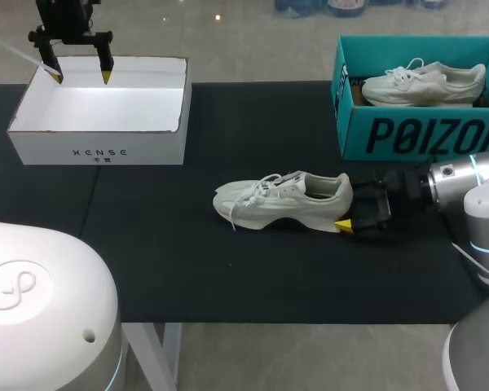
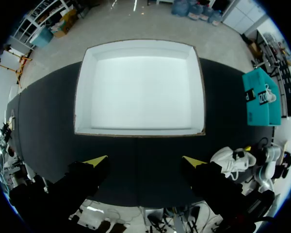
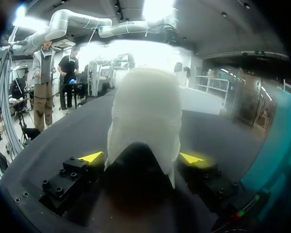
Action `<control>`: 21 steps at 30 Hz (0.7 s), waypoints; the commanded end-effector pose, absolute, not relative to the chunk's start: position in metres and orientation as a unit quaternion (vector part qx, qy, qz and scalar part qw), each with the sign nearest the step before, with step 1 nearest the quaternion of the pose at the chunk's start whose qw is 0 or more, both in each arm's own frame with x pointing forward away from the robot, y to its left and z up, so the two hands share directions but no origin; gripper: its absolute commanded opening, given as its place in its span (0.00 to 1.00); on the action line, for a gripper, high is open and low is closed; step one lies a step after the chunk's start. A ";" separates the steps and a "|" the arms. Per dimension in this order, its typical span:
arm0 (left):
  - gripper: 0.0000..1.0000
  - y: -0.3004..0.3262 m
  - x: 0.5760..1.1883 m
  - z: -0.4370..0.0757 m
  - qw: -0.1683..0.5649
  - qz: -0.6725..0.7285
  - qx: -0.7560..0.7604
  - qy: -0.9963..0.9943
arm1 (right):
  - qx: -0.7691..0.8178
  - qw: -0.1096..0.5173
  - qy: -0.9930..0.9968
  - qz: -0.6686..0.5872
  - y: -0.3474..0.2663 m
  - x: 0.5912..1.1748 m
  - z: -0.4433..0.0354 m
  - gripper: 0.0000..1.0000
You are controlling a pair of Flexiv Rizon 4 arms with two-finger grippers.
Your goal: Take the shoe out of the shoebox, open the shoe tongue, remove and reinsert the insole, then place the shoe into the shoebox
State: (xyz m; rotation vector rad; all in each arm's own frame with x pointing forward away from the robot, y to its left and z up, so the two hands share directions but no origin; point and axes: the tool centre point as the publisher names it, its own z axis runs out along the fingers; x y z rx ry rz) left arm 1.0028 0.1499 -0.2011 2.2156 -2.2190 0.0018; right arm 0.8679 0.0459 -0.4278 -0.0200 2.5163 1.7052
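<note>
Standing upright, off-white laced shoe (image 1: 285,198)

1. Shoe (image 1: 285,199): off-white lace-up trainer standing on its sole on the black mat, toe toward 9 o'clock, heel toward 3 o'clock, laces loose
2. Shoebox (image 1: 407,137): teal, open-topped, upright, near the shoe at its 1 o'clock; a matching second shoe (image 1: 424,84) lies inside, toe toward 9 o'clock
</note>
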 end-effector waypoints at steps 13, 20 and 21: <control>1.00 0.150 1.002 -0.200 0.002 -0.001 0.707 -0.707 | -0.002 0.044 0.824 0.565 0.057 0.870 -0.437 1.00; 1.00 0.150 1.002 -0.200 0.002 -0.001 0.707 -0.707 | 0.001 0.043 0.824 0.565 0.058 0.868 -0.438 1.00; 1.00 0.150 1.002 -0.200 0.002 -0.001 0.707 -0.707 | 0.001 0.044 0.824 0.565 0.058 0.868 -0.438 0.97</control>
